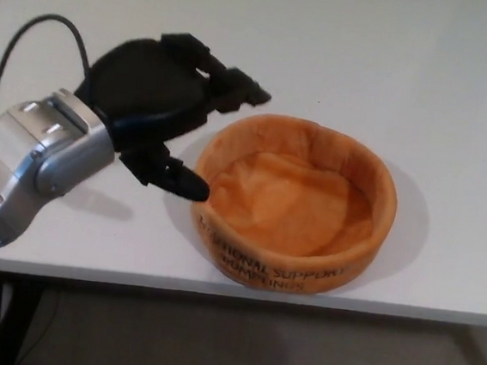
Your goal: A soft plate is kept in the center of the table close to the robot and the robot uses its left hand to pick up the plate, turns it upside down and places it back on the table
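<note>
Right-side-up plate (293, 206) at table (458, 100) edge, left hand (160, 110) beside it, fingers (235, 87) spread

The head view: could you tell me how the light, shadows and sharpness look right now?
Head view: soft, even light on the white table, no glare; faint shadows lie beside the orange plate and under the left hand; the hand and plate look fairly sharp, though the black lettering on the plate's wall is soft and only partly readable.

Probably a lab or test room rather than a home: a plain white table (343, 45) with nothing homely on it, a grey floor (236, 346) below, and a robot arm (29, 170) trailing a bare cable (33, 37).
</note>
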{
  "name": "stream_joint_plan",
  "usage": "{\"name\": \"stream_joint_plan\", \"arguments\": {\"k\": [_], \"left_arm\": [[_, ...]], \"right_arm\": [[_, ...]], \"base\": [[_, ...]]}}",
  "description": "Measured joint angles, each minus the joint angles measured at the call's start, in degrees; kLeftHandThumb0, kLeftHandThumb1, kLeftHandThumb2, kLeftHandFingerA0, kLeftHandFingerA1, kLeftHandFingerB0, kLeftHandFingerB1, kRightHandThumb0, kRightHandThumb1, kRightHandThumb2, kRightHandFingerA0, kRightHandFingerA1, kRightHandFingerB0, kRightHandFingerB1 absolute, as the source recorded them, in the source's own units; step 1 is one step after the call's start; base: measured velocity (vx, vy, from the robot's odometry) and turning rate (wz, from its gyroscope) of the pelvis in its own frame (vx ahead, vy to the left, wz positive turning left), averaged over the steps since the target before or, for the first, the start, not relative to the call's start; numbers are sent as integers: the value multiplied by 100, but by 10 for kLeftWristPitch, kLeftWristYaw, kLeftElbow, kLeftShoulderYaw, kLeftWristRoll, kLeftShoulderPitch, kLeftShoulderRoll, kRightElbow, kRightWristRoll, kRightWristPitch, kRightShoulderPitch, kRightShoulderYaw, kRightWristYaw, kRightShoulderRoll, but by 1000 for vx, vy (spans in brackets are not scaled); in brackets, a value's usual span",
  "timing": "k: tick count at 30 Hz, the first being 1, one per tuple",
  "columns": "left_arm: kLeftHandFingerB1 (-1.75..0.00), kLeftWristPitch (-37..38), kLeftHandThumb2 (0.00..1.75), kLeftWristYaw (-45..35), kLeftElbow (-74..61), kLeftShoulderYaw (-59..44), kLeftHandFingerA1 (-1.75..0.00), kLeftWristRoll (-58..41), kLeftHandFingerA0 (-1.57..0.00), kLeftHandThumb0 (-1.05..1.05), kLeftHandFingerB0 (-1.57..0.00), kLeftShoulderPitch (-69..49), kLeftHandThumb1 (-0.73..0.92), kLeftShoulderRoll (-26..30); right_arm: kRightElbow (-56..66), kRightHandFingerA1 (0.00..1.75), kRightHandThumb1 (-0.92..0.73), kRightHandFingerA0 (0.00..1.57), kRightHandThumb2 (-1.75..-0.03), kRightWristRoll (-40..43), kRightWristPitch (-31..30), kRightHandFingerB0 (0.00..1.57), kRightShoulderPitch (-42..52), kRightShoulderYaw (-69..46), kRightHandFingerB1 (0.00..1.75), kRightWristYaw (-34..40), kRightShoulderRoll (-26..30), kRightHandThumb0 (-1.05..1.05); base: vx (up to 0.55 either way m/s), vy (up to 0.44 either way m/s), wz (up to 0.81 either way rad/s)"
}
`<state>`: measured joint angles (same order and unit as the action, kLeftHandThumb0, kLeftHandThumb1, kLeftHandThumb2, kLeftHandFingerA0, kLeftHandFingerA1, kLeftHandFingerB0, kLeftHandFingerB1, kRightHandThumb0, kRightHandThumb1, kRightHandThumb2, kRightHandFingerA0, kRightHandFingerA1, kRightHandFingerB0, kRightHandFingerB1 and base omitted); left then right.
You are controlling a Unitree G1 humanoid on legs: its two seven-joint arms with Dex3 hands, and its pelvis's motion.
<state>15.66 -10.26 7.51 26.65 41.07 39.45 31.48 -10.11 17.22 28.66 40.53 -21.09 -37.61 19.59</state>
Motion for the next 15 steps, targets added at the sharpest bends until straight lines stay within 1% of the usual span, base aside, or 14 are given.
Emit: {"name": "stream_joint_plan", "arguments": {"k": [1, 2, 3, 4, 5, 7, 13, 14, 15], "left_arm": [[-31, 1, 65, 0, 0, 2, -37, 5, -33, -100, -31, 0, 60, -1], [-30, 2, 62, 0, 0, 4, -37, 8, -29, -98, -31, 0, 67, -1], [-30, 3, 62, 0, 0, 7, -37, 12, -29, -98, -31, 1, 67, -2], [-31, 3, 62, 0, 0, 11, -37, 15, -30, -98, -32, 2, 68, -5], [-30, 4, 62, 0, 1, 17, -36, 21, -30, -99, -31, 5, 68, -11], [-30, 5, 62, 0, 2, 25, -38, 32, -30, -100, -32, 11, 69, -25], [-30, 8, 62, 4, 15, 45, -40, 54, -31, -100, -32, 18, 69, -60], [-30, 9, 62, 4, 16, 46, -40, 55, -31, -99, -32, 18, 69, -62], [-30, 11, 63, 6, 20, 48, -40, 59, -31, -100, -30, 18, 70, -67]], "right_arm": [[2, 50, -92, 22, -72, 0, 0, 12, 0, 0, 31, 0, 0, -84], [2, 59, -79, 23, -114, 0, -1, 4, 0, 0, 40, 0, 0, -85], [0, 59, -79, 23, -114, 0, -1, 4, -2, 0, 40, 0, 0, -85], [-2, 52, -91, 22, -74, 0, -2, 11, -4, 0, 33, 0, 0, -84], [-3, 58, -75, 20, -111, 0, -2, 7, -7, 1, 45, 0, 1, -82], [2, 58, -76, 21, -112, 0, -5, 7, -9, 1, 45, 0, 3, -82], [25, 58, -76, 20, -112, 0, -16, 8, -8, 2, 45, 1, 11, -82], [26, 52, -92, 20, -75, 0, -17, 11, -8, 2, 34, 1, 11, -83], [31, 52, -91, 21, -75, -1, -19, 12, -8, 4, 34, 1, 11, -86]], "base": [[0, 0, 0], [0, 0, 0], [0, 0, 0], [0, 0, 0], [0, 0, 0], [0, 0, 0], [0, 0, 0], [0, 0, 0], [0, 0, 0]]}}
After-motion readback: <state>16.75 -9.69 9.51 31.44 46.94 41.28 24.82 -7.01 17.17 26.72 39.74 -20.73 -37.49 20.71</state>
